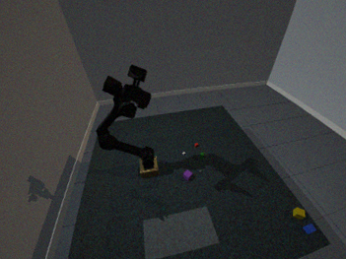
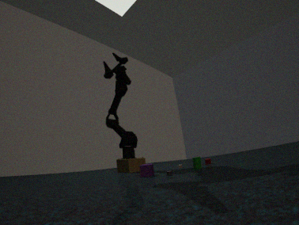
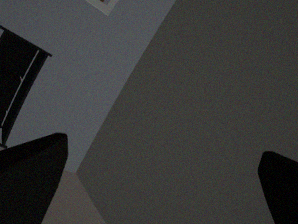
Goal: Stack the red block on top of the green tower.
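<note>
The room was dim, with a tan wall (image 1: 30,120) on one side, a grey wall behind the arm and a paler bluish wall (image 1: 318,61) on the other, each meeting the floor at a light skirting strip. A dark mat (image 1: 237,208) covered most of the tiled floor, and a lighter grey rectangle (image 1: 179,233) lay on it in front of the robot. The black arm (image 1: 116,135) rose from a small tan base block (image 1: 149,167) and reared up high, its hand (image 2: 112,63) pointing at the ceiling, spread wide and holding nothing; in the wrist view the two dark fingers framed wall and a ceiling corner. The red block (image 1: 196,144) sat on the mat well away from the hand, near the green tower (image 1: 202,155), the two apart. In the low exterior view the tower stood upright with the red block just beside it. A purple cube (image 1: 187,175) lay closer to the base, and a tiny white piece (image 1: 183,153) rested near the red block. A yellow cube (image 1: 299,213) and a blue block (image 1: 309,228) sat at a corner of the mat. The arm's long shadow fell across the mat.
</note>
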### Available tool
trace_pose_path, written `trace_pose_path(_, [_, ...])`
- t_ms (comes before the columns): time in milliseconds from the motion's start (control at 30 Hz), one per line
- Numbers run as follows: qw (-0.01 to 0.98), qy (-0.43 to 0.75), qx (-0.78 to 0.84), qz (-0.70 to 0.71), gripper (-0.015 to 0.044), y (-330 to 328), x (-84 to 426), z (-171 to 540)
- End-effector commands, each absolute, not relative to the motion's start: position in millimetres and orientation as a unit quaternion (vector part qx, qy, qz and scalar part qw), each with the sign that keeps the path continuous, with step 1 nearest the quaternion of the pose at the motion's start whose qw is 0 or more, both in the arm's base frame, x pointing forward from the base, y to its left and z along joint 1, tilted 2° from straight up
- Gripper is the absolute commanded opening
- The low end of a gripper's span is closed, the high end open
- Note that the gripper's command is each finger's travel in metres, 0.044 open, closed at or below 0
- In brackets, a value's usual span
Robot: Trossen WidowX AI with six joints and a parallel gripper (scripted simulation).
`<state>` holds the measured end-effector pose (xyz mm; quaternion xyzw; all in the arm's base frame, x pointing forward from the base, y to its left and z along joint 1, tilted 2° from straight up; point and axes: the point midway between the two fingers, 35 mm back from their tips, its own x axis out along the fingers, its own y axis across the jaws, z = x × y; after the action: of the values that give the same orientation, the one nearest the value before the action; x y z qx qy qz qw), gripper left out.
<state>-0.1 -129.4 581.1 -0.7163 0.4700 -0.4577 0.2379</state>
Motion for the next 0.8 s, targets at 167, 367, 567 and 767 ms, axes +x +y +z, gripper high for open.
trace_pose_path(167, [0.255, 0.431, -0.75, -0.434, 0.044, -132, 49, 580])
trace_pose_path(367, [0.29, 0.372, -0.79, -0.393, 0.044, -132, 121, 570])
trace_pose_path(567, [0.36, 0.312, -0.808, -0.346, 0.044, -128, 191, 550])
trace_pose_path(767, [0.443, 0.27, -0.804, -0.292, 0.044, -119, 249, 525])
